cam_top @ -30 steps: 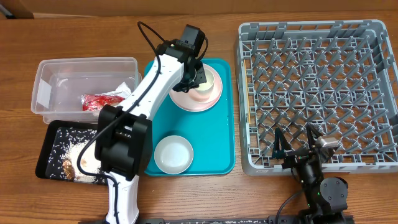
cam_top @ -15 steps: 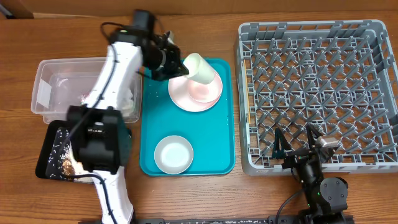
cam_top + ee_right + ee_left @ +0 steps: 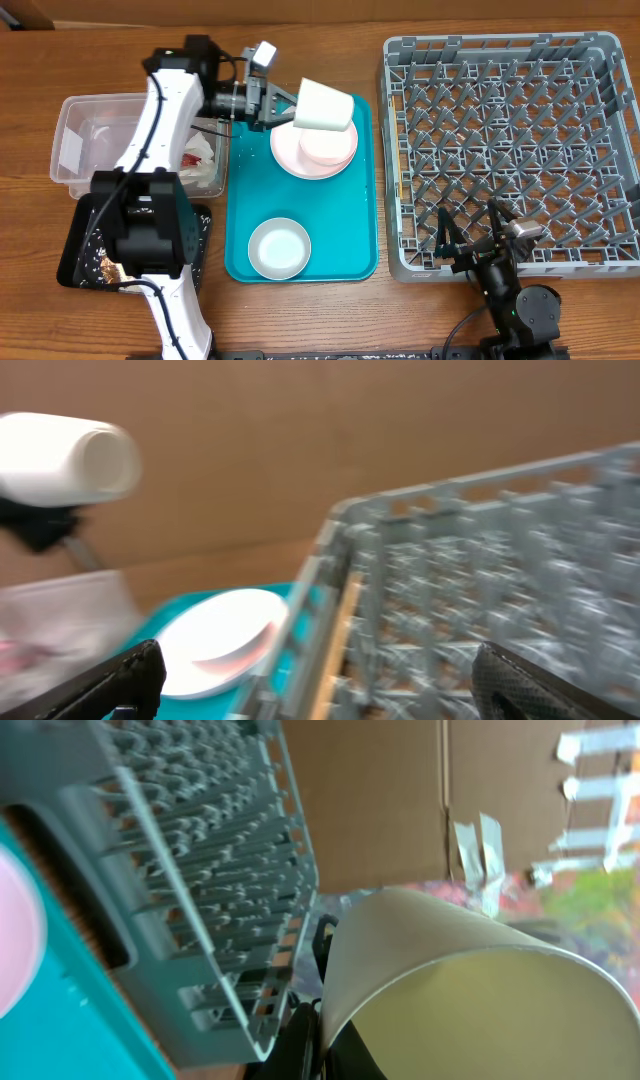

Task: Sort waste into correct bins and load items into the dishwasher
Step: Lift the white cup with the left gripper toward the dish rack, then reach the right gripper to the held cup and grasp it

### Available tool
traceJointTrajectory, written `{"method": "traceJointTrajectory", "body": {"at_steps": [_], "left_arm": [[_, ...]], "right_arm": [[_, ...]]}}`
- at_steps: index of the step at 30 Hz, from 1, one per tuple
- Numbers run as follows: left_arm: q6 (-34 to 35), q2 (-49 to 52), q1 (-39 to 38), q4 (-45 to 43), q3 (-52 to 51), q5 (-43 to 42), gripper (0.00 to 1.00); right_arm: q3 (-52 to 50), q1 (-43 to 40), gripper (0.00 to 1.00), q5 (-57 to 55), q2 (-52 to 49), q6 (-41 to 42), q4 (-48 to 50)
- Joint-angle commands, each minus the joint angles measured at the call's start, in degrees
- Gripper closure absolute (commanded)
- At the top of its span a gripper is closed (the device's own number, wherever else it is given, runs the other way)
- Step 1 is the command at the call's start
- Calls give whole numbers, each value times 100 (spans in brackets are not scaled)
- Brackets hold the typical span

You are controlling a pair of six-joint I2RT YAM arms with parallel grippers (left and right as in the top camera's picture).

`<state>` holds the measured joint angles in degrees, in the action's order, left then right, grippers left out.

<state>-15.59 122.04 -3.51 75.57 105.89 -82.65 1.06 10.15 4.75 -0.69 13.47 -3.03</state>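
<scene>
our left jaws are clamped on the small white cup [image 3: 325, 108], held sideways above the round pale-pink plate [image 3: 292, 157] on the teal plastic tray [image 3: 345, 215]; right jaws sit wide apart.

The cup [image 3: 323, 108] is white, the plate [image 3: 290, 160] pale pink, the bowl [image 3: 278, 248] white, the serving tray [image 3: 340, 215] teal. The rack [image 3: 510, 150] is grey, gridded. The black tray [image 3: 72, 250] looks white-speckled. The tabletop [image 3: 300, 310] is brown wood-grain.

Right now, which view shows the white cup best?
Overhead: the whole white cup shows, tilted above the plate and gripped by the left pincer. The left wrist view shows only part of it, close up; the right wrist view shows it small and blurred.
</scene>
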Motion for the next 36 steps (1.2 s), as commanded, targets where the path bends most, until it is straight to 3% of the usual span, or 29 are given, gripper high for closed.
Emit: {"method": "traceJointTrajectory", "body": {"at_steps": [1,3,8,14,18,19,24,36], "left_arm": [[-564,-214,-227,-118,-46,-533,96],[-560,-214,-308,-216,-46,-605,96],[-476,-214,-481,-391,-46,-789,96],[-358,-214,-654,-452,-46,-789,96],[-190,-214,-684,-514,-46,-791,96],[-144,-214,-697,-509,-46,-793,96],[44,-214,-798,-479,-46,-793,96],[157,-214,-1150,-389,-42,-791,96]], "right_arm": [[81,-15,0,859,46,938,105],[297,-15,0,815,11,1504,129],[1705,-17,0,820,-616,1547,-431],[3773,-15,0,1189,-2516,1504,-1797],[5119,-15,0,1954,-3910,1506,-2470],[5512,-15,0,2570,-4415,1506,-2485],[5814,-15,0,3508,-5250,1508,-2282],[5812,-15,2,3923,-6373,1506,-1902]]}}
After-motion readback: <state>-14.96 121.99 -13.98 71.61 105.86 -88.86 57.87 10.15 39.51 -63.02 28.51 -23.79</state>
